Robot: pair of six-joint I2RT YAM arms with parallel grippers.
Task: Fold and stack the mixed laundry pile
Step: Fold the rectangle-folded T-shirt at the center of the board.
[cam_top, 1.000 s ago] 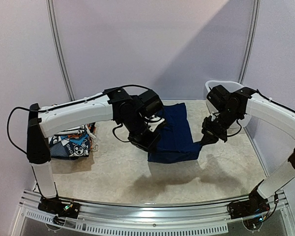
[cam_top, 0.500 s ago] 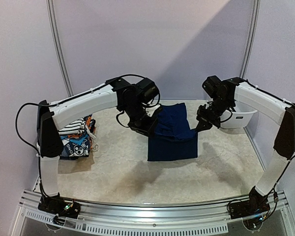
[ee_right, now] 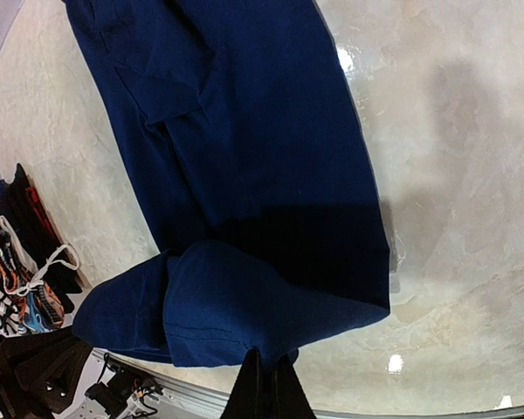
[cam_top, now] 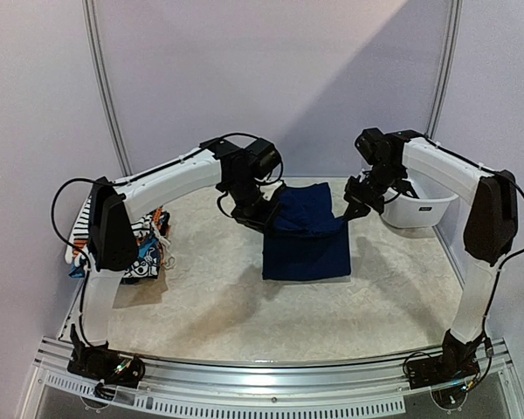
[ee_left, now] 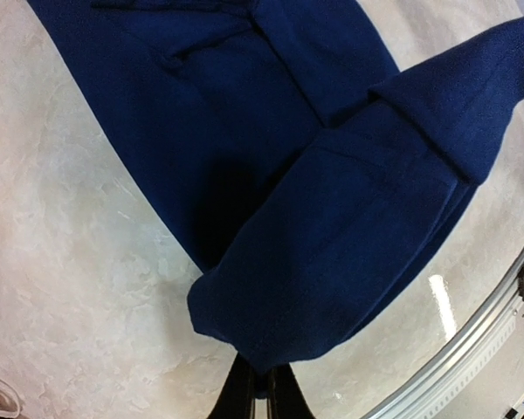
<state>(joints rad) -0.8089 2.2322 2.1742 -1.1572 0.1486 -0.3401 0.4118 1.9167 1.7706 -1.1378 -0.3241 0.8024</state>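
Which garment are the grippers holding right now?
The navy garment in the middle: the left gripper and right gripper each pinch a raised corner. The striped and cartoon-print clothes lie heaped at the left, untouched.

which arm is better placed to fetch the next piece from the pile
Likely left: the pile lies on its side; the right gripper is across the table near the tub. Both grip the blue cloth.

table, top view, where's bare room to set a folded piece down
The widest bare table lies between the navy garment and the near rail. Smaller gaps: between the garment and the laundry pile on the left, and right of it, before the white tub. The far middle is crowded: the left gripper and right gripper pinch the garment there.
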